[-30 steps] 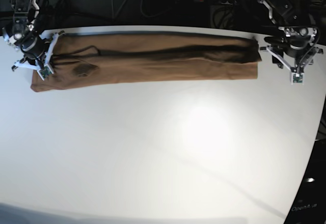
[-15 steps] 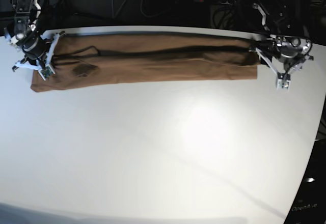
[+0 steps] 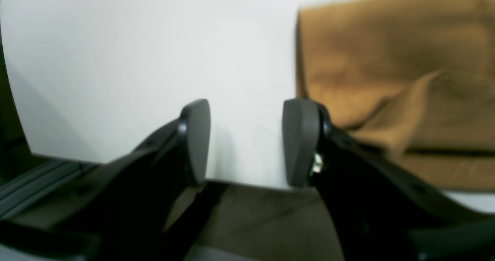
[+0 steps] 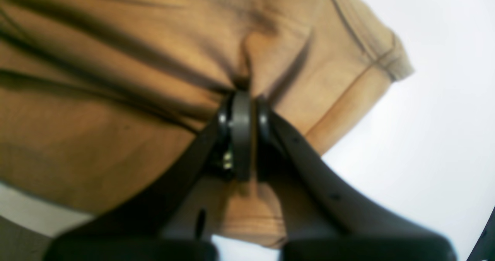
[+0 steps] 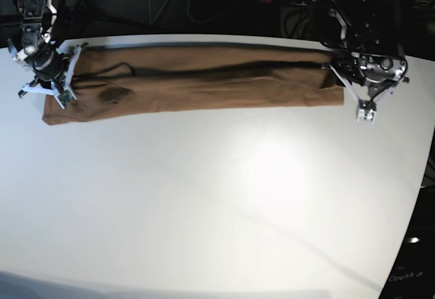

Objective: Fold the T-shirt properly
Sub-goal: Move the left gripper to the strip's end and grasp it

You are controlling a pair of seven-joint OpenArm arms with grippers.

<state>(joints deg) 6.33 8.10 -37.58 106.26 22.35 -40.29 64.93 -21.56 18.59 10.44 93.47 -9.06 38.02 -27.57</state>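
Right fingers [image 4: 243,110] are pinching a bunch of the T-shirt [image 5: 204,81] at its 9 o'clock end, while the left fingers [image 3: 246,141] are hanging spread over bare table [image 5: 224,204] just off the 3 o'clock edge, gripping nothing. I'm guessing a one-sided pull could be dragging the long strip crooked. It's lying along the 12 o'clock rim, loads of room toward 6.

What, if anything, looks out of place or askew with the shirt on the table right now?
The T-shirt lies folded into a long strip, but a dark ridge of bunched cloth runs along it. The right gripper pinches one end into puckers, while the left gripper hangs open beside the other end, holding nothing.
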